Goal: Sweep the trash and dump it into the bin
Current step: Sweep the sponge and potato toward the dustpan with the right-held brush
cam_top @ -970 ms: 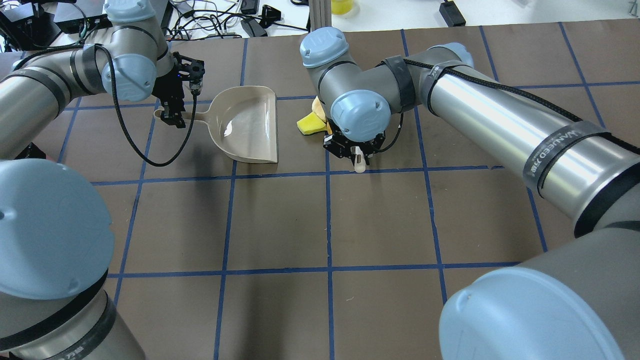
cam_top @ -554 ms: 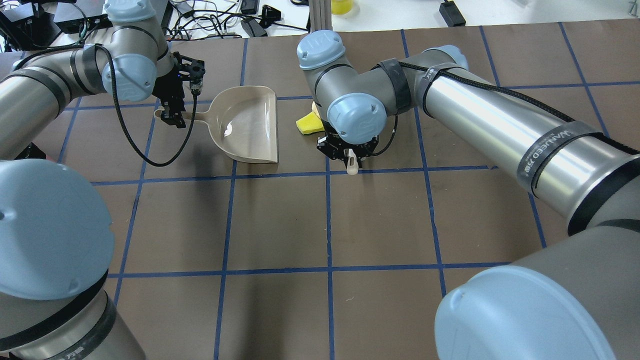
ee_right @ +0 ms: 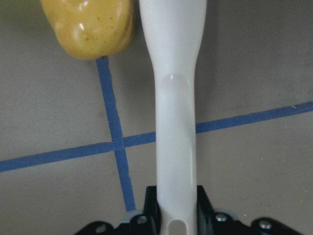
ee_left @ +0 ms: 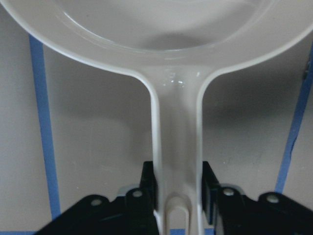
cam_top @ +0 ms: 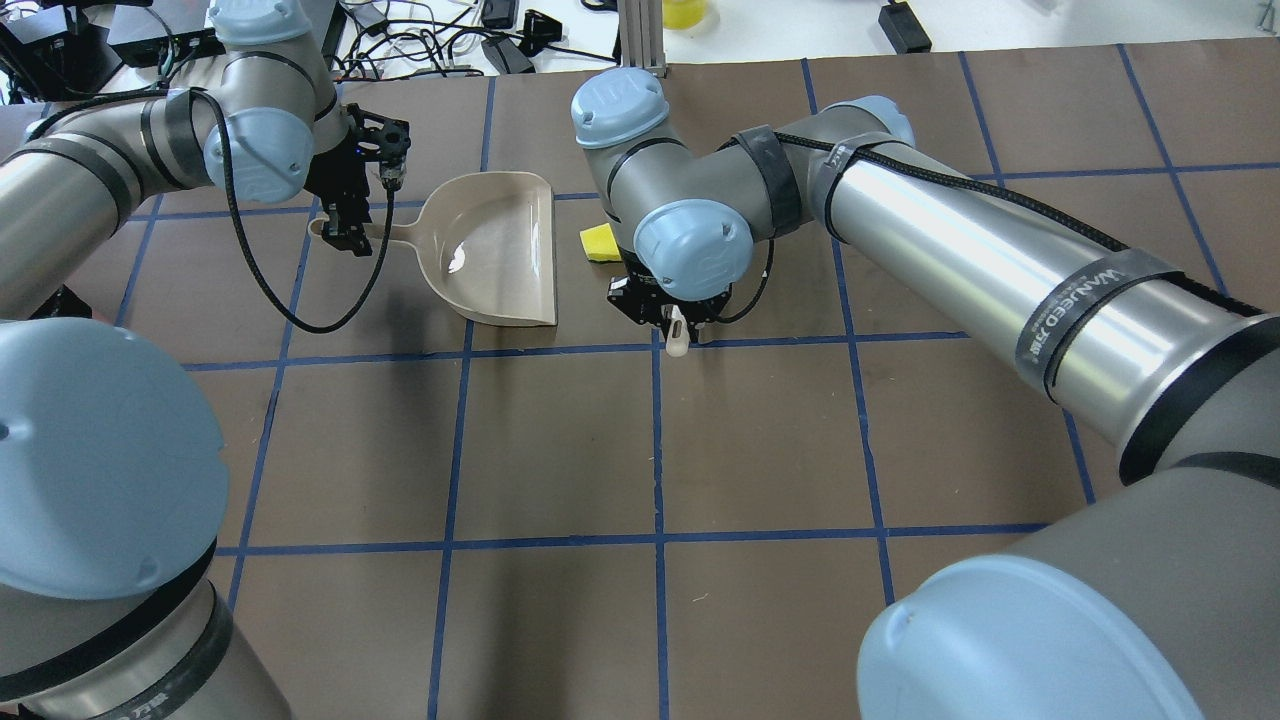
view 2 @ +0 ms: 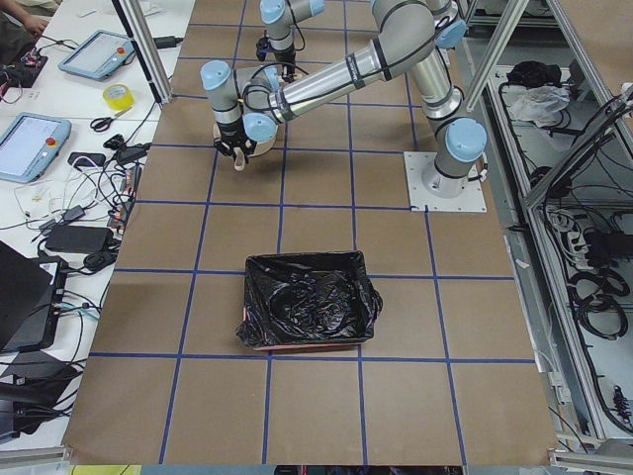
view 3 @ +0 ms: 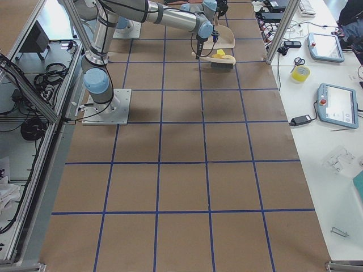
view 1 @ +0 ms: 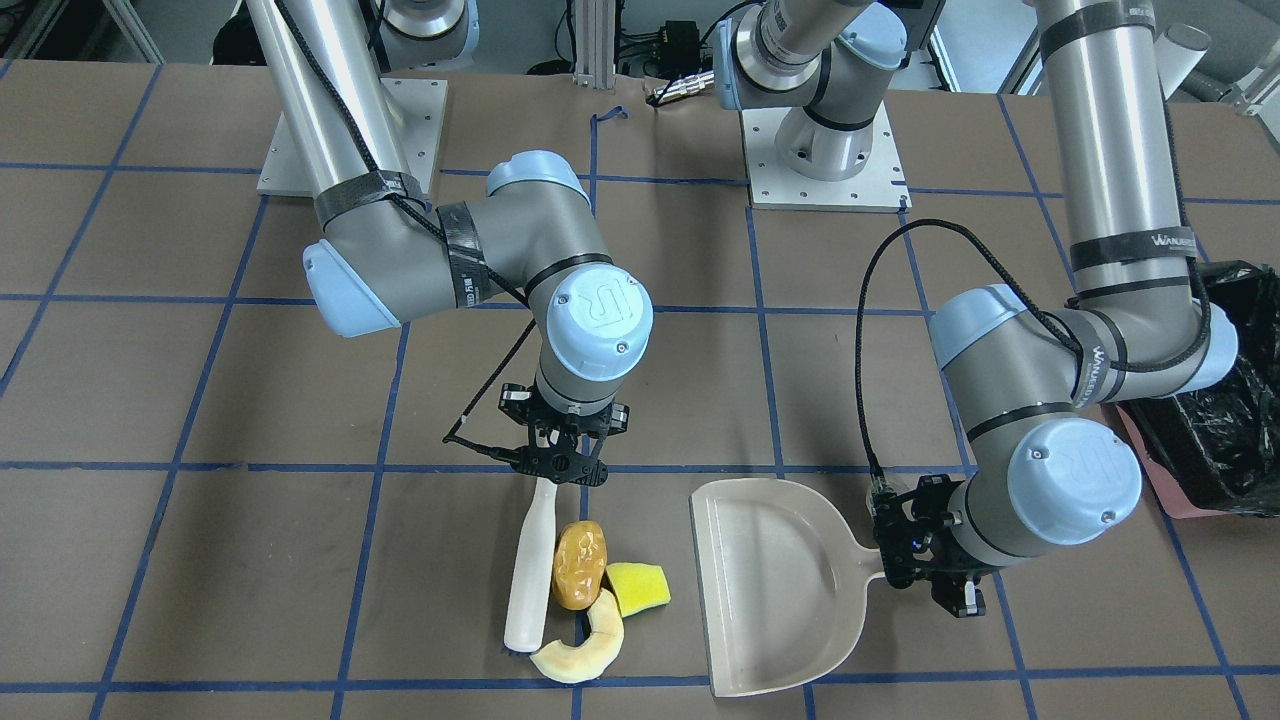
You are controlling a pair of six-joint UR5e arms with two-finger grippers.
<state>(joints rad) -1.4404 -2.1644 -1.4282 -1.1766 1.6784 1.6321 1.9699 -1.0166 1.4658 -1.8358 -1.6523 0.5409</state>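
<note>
The trash lies in a cluster: an orange-brown potato lump (view 1: 579,565), a yellow wedge (view 1: 640,588) and a pale cream slice (view 1: 585,648). They sit between the beige brush (view 1: 528,565) and the open mouth of the beige dustpan (view 1: 775,580). My right gripper (view 1: 557,470) is shut on the brush handle (ee_right: 175,122), and the lump (ee_right: 90,27) touches the brush. My left gripper (view 1: 925,565) is shut on the dustpan handle (ee_left: 177,147), with the pan flat on the table. The black-lined bin (view 1: 1215,400) stands beyond my left arm.
The bin (view 2: 309,302) stands alone at the table's left end, some squares away from the dustpan. Cables and devices (cam_top: 450,40) lie past the far table edge. My two arm bases (view 1: 820,150) are mounted on the near side.
My right arm has moved left toward the dustpan with the brush, pushing the yellow wedge closer to the pan's mouth. My left arm and the dustpan have not moved.
</note>
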